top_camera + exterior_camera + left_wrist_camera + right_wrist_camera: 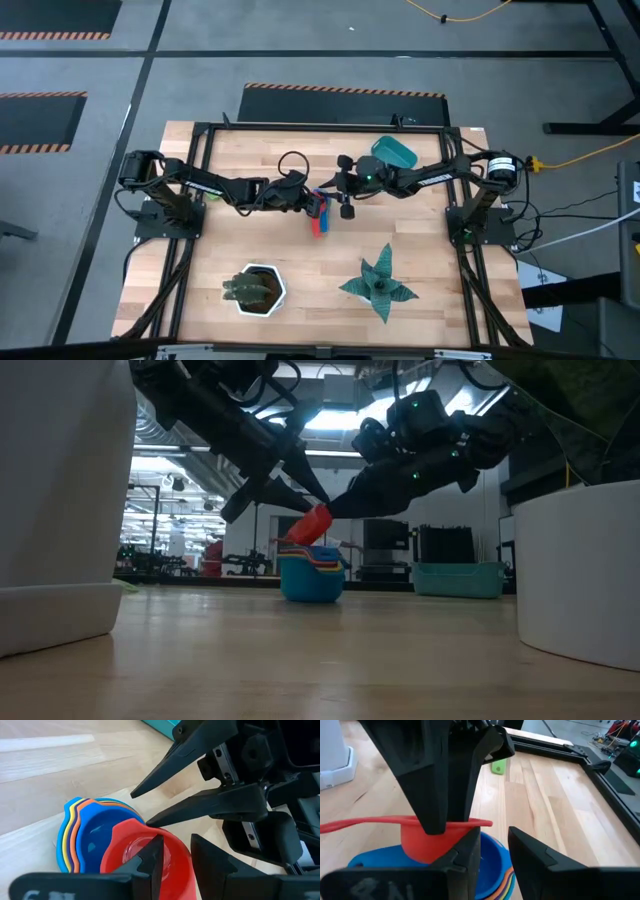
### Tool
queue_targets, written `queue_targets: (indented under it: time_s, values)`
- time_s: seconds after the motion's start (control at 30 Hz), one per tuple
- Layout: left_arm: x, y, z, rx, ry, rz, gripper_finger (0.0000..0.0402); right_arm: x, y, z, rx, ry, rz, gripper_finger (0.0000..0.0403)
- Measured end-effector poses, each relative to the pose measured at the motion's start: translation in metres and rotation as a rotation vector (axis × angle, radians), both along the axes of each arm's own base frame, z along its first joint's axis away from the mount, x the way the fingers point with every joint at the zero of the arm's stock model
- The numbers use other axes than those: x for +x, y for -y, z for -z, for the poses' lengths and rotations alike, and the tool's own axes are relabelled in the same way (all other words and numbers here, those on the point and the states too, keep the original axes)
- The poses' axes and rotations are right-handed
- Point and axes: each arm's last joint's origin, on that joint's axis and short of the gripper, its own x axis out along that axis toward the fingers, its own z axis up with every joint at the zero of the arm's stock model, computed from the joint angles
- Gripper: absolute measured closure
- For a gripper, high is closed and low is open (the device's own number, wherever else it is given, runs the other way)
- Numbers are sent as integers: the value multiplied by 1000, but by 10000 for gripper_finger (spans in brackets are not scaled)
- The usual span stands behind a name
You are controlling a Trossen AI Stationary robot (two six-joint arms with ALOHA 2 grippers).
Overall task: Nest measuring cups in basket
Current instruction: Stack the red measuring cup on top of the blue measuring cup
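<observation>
Left claw (172, 857) clamps red cup (150, 852) rim, tilted over nested stack (311, 575) mid-tabletop. Right claw (145, 810) parted, empty, just beside. Basket (395, 151) well apart. Risk: claws collide, stack tips.

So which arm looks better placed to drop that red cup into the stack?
Probably the left. Its gripper already pinches the red cup right above the nested stack; the right gripper is open beside it, holding nothing.
</observation>
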Motion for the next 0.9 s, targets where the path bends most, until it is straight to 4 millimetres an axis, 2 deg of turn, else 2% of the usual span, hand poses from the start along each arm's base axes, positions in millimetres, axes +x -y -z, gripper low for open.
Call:
queue_targets:
  time_s: [0.4,0.77,0.9]
  values:
    - [0,-1,0,20,2,-34,312,-3,3,7,-43,-81,124,297]
    - [0,-2,0,52,-12,-12,312,-3,3,6,-46,-80,124,297]
    - [-5,-6,-9,79,-19,-4,312,-6,3,4,-42,-98,124,297]
